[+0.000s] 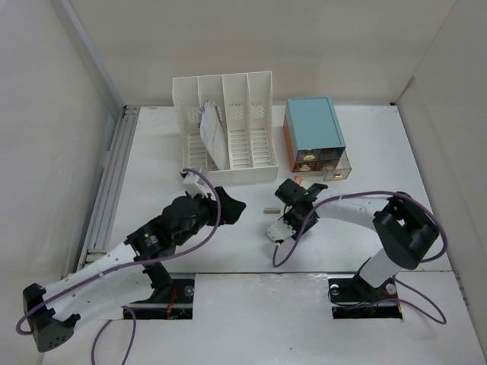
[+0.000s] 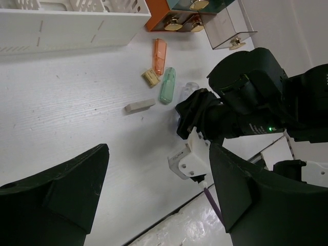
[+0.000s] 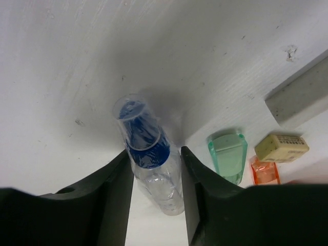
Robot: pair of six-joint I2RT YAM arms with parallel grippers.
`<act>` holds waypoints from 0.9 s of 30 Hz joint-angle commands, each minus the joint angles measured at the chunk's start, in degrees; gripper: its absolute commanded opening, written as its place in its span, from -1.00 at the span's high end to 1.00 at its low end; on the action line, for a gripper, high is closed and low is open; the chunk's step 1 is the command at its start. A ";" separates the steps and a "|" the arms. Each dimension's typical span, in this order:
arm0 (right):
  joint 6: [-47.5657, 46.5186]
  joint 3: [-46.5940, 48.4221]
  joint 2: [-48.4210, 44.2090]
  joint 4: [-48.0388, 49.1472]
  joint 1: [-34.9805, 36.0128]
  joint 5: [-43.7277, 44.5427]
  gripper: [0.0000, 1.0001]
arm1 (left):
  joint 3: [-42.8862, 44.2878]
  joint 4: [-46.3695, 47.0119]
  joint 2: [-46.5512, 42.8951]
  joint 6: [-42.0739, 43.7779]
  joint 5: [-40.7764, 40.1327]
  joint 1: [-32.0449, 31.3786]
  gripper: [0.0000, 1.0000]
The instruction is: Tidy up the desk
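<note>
White arms (image 1: 99, 275), black joints (image 1: 403, 232), purple cables (image 1: 218, 209)

clear tube (image 3: 148, 154): lower end visible between the right gripper (image 3: 156, 159) fingers (image 3: 102, 205); contact unclear
grey eraser (image 3: 300, 97): cut off by the picture's right edge
orange piece (image 3: 265, 173): mostly hidden behind a finger
file rack (image 2: 66, 25): top cropped

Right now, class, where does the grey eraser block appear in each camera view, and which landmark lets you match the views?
Top external: the grey eraser lies mid-desk, between the two arms.
Left wrist: centre-left, lying alone.
Right wrist: at the upper right edge, partly cut off.
Shared landmark: the orange pen close by.
</note>
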 commanded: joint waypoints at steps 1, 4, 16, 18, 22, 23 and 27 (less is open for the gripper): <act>0.30 -1.41 -1.22 2.47 0.35 2.72 0.33 | 2.63 0.75 -1.41 0.19 -0.43 -0.34 -0.53; 0.30 -1.41 -2.88 3.00 0.88 0.89 0.58 | 2.63 0.75 -1.41 0.19 0.10 -0.34 -0.53; 7.93 14.04 -17.12 -5.27 -1.84 -26.72 0.77 | 3.68 0.22 -0.89 0.72 0.10 -0.34 -0.53; 10.49 14.06 -19.40 0.32 -4.55 -26.72 0.77 | 3.68 0.22 -0.88 0.72 0.62 -0.34 -0.53; 17.25 12.83 -23.01 10.87 -11.14 -24.35 0.77 | 3.68 0.22 -0.88 0.72 0.63 -0.34 -0.53; 19.96 12.31 -23.02 12.56 -12.64 -24.35 0.77 | 3.68 0.22 -0.88 0.72 0.63 -0.34 -0.53; 23.15 10.02 -25.12 18.54 -18.09 -22.59 0.77 | 3.68 0.22 -0.88 0.72 0.63 -0.34 -0.53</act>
